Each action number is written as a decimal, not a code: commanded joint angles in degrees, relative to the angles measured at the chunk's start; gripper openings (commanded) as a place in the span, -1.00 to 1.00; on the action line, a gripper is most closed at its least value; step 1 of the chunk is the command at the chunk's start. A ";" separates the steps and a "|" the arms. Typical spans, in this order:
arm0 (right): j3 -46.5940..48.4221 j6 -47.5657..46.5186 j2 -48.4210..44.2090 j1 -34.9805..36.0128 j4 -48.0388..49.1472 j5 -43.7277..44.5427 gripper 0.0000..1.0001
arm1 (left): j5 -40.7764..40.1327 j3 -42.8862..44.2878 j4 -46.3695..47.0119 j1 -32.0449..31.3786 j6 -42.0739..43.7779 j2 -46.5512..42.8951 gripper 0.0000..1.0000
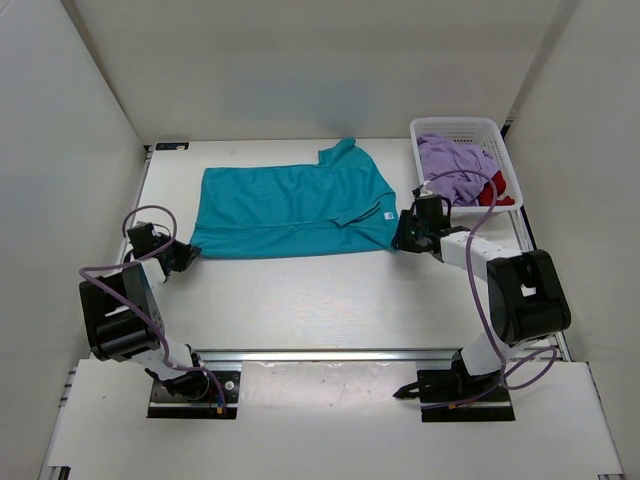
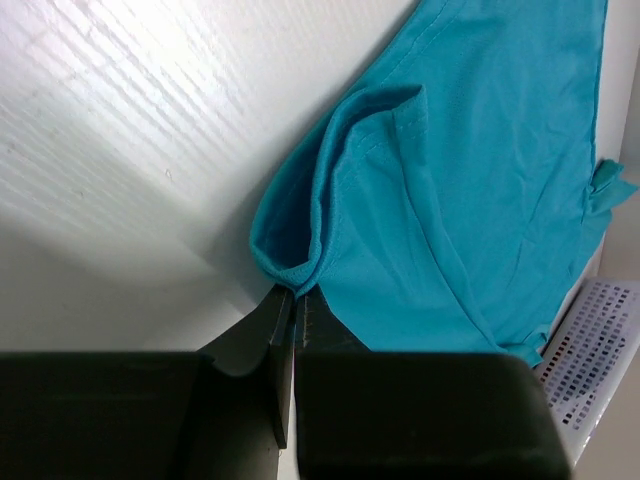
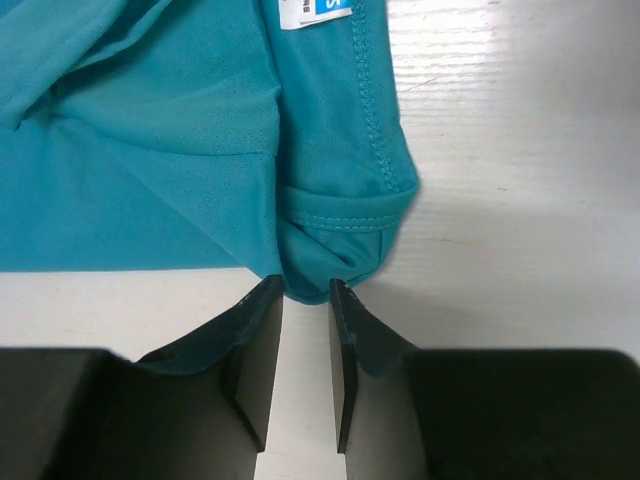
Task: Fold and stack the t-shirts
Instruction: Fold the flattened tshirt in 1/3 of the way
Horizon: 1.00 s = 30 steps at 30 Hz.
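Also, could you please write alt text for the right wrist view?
The right hand reaches for a bunched hem corner of the teal t-shirt with its dark fingertips apart. The shirt spreads over a white table, with a blue-and-white label at top.

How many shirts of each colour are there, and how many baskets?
teal t-shirt: 1
purple t-shirt: 1
red t-shirt: 1
white basket: 1
Total: 4
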 commanded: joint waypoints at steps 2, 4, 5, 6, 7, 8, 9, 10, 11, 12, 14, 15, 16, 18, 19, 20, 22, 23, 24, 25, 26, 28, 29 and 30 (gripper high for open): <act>-0.68 0.28 -0.92 0.15 2.91 -3.36 -0.52 | 0.46 1.71 -0.88 0.39 1.32 -1.15 -1.00; 0.02 0.28 -0.13 -0.11 3.09 -4.51 -0.53 | 0.72 1.70 -0.36 0.47 1.23 -0.80 -1.00; 0.02 0.37 0.05 -0.12 4.14 -4.60 -0.52 | 0.72 1.53 -0.44 0.12 1.49 -0.71 -1.00; -0.07 0.28 0.05 -0.20 4.75 -4.86 -0.52 | 0.54 1.70 -0.09 0.38 1.06 -0.54 -1.00; 0.02 0.37 0.57 -0.29 4.85 -4.69 -0.51 | 0.63 1.53 -0.18 0.73 0.88 -0.62 -1.00; 0.19 0.63 0.84 -0.90 4.94 -5.56 -0.52 | 0.63 1.44 -0.09 0.39 1.05 -0.71 -1.00; 0.11 0.89 1.10 -1.17 5.28 -6.26 -0.52 | 0.46 1.70 -0.35 0.21 1.14 -0.89 -1.00; 0.11 1.50 1.63 -1.34 5.46 -7.23 -0.53 | 0.28 1.53 -0.35 0.73 1.14 -0.89 -1.00; -0.24 1.08 1.63 -1.52 5.72 -8.11 -0.56 | 0.10 1.62 -0.44 0.30 1.05 -0.72 -1.00; 0.45 1.25 2.24 -1.09 5.38 -7.86 -0.60 | 0.54 1.70 -0.27 0.21 0.97 -0.80 -1.00; 1.42 0.98 3.22 -1.17 4.59 -7.50 -0.74 | 0.71 1.62 -0.18 0.30 1.14 -0.54 -1.00; 1.43 1.33 3.48 -1.34 4.06 -7.33 -0.85 | 0.28 1.62 -0.09 0.56 1.23 -0.54 -1.00; 2.21 1.42 4.09 -1.78 3.71 -7.33 -0.96 | 0.28 1.70 -0.18 0.30 1.14 -0.54 -1.00; 2.92 2.12 3.83 -2.66 4.05 -7.24 -1.00 | 0.02 1.62 -0.09 0.30 1.14 -0.45 -1.00; 3.53 1.78 3.83 -2.84 3.88 -6.46 -1.00 | 0.10 1.44 -0.26 0.12 1.49 -0.80 -1.00; 4.49 1.86 3.92 -2.84 3.45 -5.06 -1.00 | 0.19 1.79 -0.09 0.12 1.15 -0.63 -1.00; 6.42 1.16 4.27 -2.49 1.79 -2.58 -1.00 | 0.37 1.70 -0.35 0.12 0.97 -0.36 -1.00; 7.57 0.55 4.79 -2.66 0.82 -2.06 -0.99 | -0.07 1.71 -0.18 -0.06 1.14 -0.27 -1.00; 8.36 0.81 5.58 -2.75 0.98 -1.97 -0.99 | 0.10 1.62 -0.09 0.12 1.05 -0.27 -1.00; 9.59 0.63 6.37 -2.84 0.81 -2.57 -1.00 | -0.16 1.62 -0.44 0.03 1.05 -0.36 -1.00; 9.86 0.63 7.08 -3.10 0.72 -2.41 -1.00 | 0.01 1.62 -0.01 0.03 1.14 -0.54 -1.00; 10.74 0.81 8.04 -3.19 1.42 -1.88 -1.00 | -0.16 1.70 -0.35 0.12 1.23 -0.62 -1.00; 11.79 0.20 8.83 -3.37 0.81 -1.79 -0.99 | 0.01 1.71 -0.01 0.12 1.23 -0.10 -1.00; 12.23 0.45 9.45 -3.72 0.89 -1.62 -0.99 | -0.42 1.44 -0.26 -0.06 1.23 -0.01 -1.00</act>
